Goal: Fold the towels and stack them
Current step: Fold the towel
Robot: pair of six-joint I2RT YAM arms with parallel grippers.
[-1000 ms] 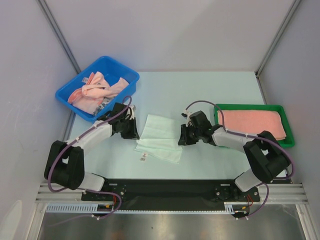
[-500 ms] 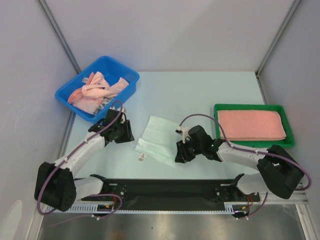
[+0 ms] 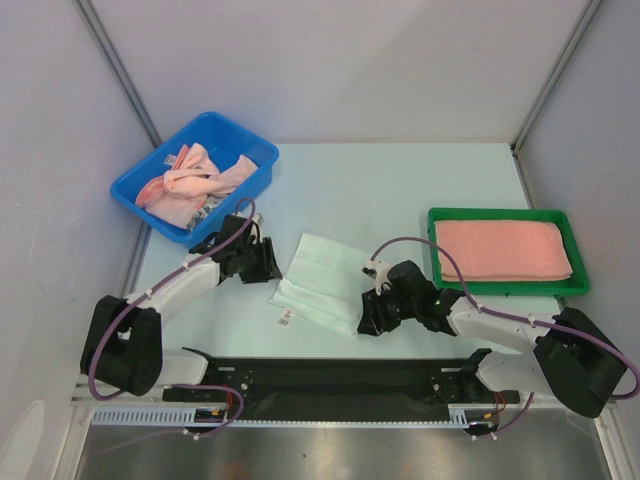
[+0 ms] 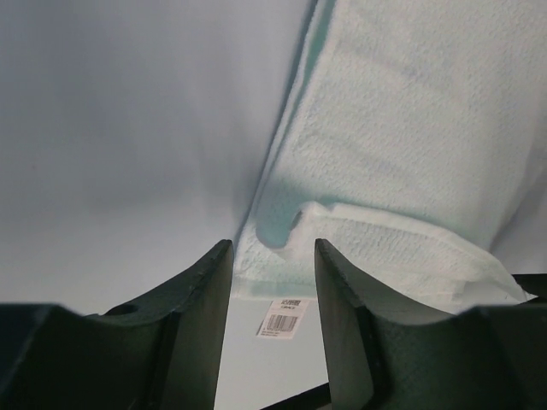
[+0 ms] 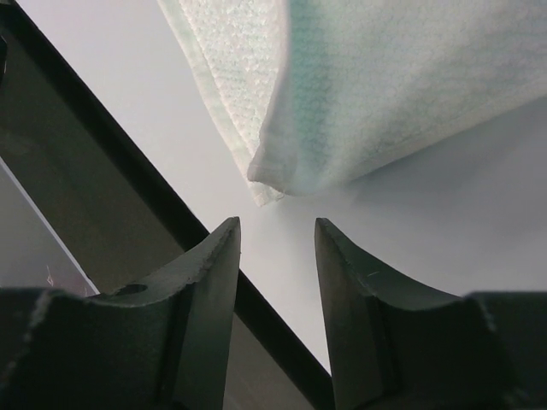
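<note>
2 grippers, jaws apart and empty: left gripper point(image 3: 270, 265) at the towel's point(image 3: 322, 280) 9 o'clock, right gripper point(image 3: 365, 322) at its 5 o'clock corner, probably readying another fold.

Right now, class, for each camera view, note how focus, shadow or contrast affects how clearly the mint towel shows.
Top external: even light, sharp, but the mint towel barely contrasts with the pale table. Left wrist: towel weave visible, a dark shadow under its raised fold; the left hand soft-edged. Right wrist: towel corner throws a soft shadow; the right hand slightly blurred.
</note>
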